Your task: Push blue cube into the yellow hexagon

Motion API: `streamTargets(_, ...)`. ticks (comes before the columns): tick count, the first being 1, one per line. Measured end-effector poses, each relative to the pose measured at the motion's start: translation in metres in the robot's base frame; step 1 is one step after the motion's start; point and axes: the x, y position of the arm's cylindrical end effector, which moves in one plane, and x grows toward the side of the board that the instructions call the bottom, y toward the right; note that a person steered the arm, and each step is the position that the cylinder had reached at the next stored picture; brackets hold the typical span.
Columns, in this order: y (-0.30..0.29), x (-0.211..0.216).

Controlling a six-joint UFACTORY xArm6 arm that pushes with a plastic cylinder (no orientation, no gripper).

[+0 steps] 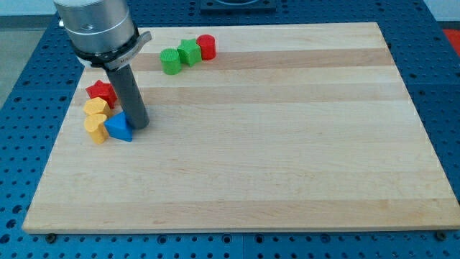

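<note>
A blue block (119, 127), wedge-like in outline, lies near the board's left edge. It touches a yellow block (95, 129) on its left. A second yellow block (95, 108), rounded like a hexagon, sits just above that one. My tip (139, 126) is at the blue block's right side, touching or almost touching it. The dark rod rises from there to the arm's grey end at the view's top left.
A red star-like block (101, 91) lies just above the yellow blocks. At the top of the wooden board (287, 158) stand two green blocks (172, 61) (190, 52) and a red cylinder (206, 47) in a row. Blue perforated table surrounds the board.
</note>
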Motion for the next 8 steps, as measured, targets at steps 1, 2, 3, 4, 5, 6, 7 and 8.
streamTargets(1,0.033,0.011)
streamTargets(2,0.047,0.035)
streamTargets(3,0.02,0.039)
streamTargets(4,0.075,0.029)
streamTargets(5,0.16,0.001)
streamTargets(6,0.182,-0.044)
streamTargets(7,0.17,-0.073)
streamTargets(8,0.148,-0.073)
